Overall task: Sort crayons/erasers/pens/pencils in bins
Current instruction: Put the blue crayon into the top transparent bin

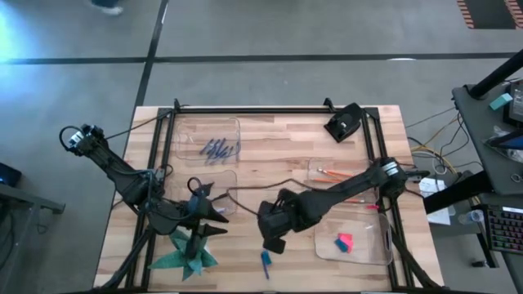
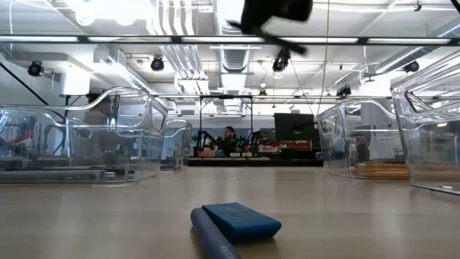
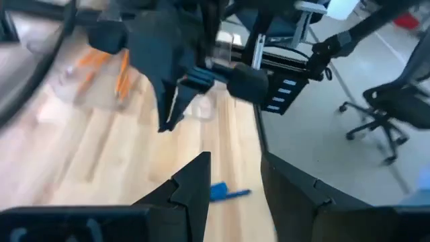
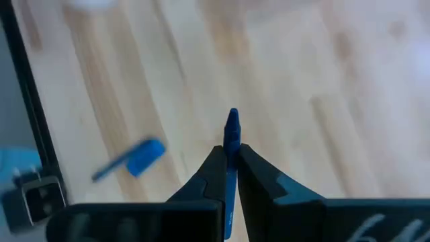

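Overhead, right tool (image 4: 228,158) pinching blue stick (image 4: 232,131) — lower end hidden, left tool (image 3: 232,191) spread, blurred.

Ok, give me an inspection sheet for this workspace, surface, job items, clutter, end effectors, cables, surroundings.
Surface: wooden table, black frame.
Job's things: four clear bins; blue sticks in one, orange pencils in another, pink and blue erasers in a third; blue eraser and stick loose on the table.
Clutter: green folded object at the front edge.
End effectors: right end effector shut on a blue stick; left end effector open, empty.
Cables: one crossing the table.
Surroundings: office chair; a person far back.
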{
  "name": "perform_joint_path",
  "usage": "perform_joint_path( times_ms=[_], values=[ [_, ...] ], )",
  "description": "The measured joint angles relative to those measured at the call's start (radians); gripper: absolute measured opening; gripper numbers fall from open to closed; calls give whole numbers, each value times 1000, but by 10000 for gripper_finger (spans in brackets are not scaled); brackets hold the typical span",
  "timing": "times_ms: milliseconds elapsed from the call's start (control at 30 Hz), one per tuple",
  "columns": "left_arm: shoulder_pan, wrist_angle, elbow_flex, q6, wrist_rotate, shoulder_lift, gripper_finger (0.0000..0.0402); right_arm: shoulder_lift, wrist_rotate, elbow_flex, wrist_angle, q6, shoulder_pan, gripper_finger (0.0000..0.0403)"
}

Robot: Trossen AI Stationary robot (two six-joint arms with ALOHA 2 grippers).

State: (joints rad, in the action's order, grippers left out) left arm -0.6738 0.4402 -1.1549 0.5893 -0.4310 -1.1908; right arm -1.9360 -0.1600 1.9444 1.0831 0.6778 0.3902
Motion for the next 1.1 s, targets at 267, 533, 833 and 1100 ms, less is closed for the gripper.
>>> perform_joint_path(
  times_ms=[267,533,833,1100],
  values=[
    [12,-143,0,-315,-113,0,118,140,-266,92,-32,-48,0,13],
    [104,-204,0,-415,-204,0,118,216,-312,110,-341,-303,0,13],
    [187,-214,0,-424,-123,4,118,224,-311,112,-438,-517,-1,13],
    [221,-267,0,-445,-46,0,118,224,-308,112,-439,-590,-3,13]
  ],
)
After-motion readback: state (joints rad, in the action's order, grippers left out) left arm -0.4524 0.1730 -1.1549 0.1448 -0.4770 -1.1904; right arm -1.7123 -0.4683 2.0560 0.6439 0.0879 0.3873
